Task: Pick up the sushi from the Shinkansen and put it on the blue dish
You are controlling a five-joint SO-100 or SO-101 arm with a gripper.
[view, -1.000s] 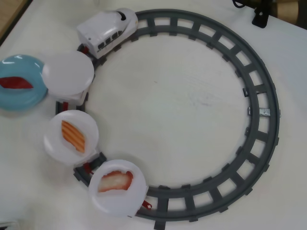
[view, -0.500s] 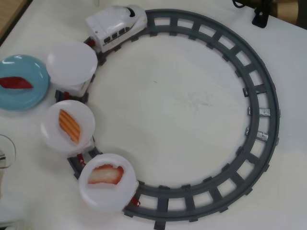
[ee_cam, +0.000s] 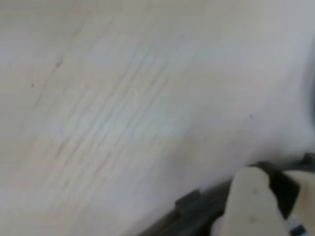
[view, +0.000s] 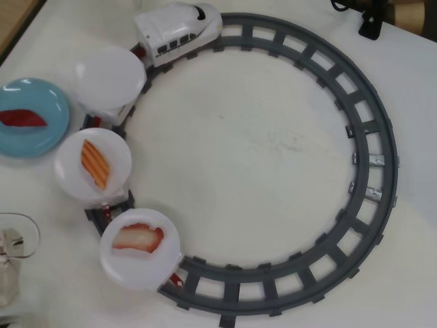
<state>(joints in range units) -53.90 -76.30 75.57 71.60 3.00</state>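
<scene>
The sushi (view: 22, 119), a dark red slab, lies on the blue dish (view: 48, 133) at the left edge of the overhead view. The white Shinkansen (view: 179, 31) is at the top of the grey track. It pulls three cars with white dishes: one bare (view: 110, 77), one with an orange-striped piece (view: 95, 163), one with a red-and-white piece (view: 138, 237). My gripper (view: 8, 272) pokes in only partly at the lower left edge, well below the blue dish. The blurred wrist view shows two cream fingers by the dark track, with bare table beyond.
The grey circular track (view: 372, 137) fills most of the white table. A black clamp or stand (view: 372, 20) sits at the top right. A brown table edge (view: 13, 24) runs along the top left corner.
The train has run clockwise along the track, its dishes shifting up and left. A pale gripper part has come into view at the lower left edge. Sushi and blue dish have stayed put.
</scene>
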